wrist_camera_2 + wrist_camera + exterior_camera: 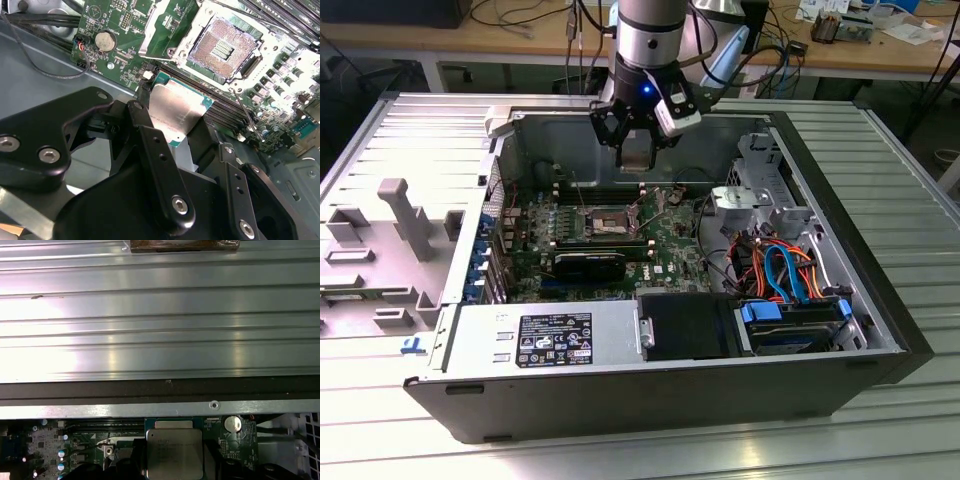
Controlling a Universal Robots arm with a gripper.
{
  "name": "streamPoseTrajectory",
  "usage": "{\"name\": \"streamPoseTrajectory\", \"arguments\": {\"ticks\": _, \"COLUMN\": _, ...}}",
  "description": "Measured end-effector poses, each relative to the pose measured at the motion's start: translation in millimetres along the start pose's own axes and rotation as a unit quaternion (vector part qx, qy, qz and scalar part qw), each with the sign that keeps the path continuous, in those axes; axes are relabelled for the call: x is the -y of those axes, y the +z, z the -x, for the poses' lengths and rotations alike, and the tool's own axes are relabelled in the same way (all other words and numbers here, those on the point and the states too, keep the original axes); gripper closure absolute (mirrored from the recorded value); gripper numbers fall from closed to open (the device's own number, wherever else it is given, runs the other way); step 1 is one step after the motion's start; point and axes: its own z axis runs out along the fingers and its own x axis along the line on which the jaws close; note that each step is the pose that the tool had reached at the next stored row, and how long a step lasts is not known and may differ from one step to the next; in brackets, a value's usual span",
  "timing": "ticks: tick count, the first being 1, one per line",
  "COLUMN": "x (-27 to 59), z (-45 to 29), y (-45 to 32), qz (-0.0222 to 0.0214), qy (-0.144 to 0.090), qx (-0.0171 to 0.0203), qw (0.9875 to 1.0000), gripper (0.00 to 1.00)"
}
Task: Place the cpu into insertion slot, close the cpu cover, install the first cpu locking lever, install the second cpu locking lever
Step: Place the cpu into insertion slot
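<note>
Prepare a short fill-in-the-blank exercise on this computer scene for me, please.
The gripper is shut on the ____.
The insertion slot is ____, its contacts bare.
The circuit board around the slot is ____ in colour.
Missing words: cpu; empty; green.

Little print is legible: the black-and-white label [555, 340] on the grey power supply [480, 345] carries lines that cannot be made out, and in the first wrist view the faint etching on the chip [173, 452] is equally unreadable.
</note>
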Motion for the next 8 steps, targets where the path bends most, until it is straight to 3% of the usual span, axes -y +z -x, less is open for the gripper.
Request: {"name": "streamPoseTrajectory", "arguments": {"ticks": 8, "x": 0.1, "z": 0.0, "y": 1.3, "qz": 0.0, "qy": 0.0, "qx": 0.0, "qw": 1.0, "gripper": 0.46}}
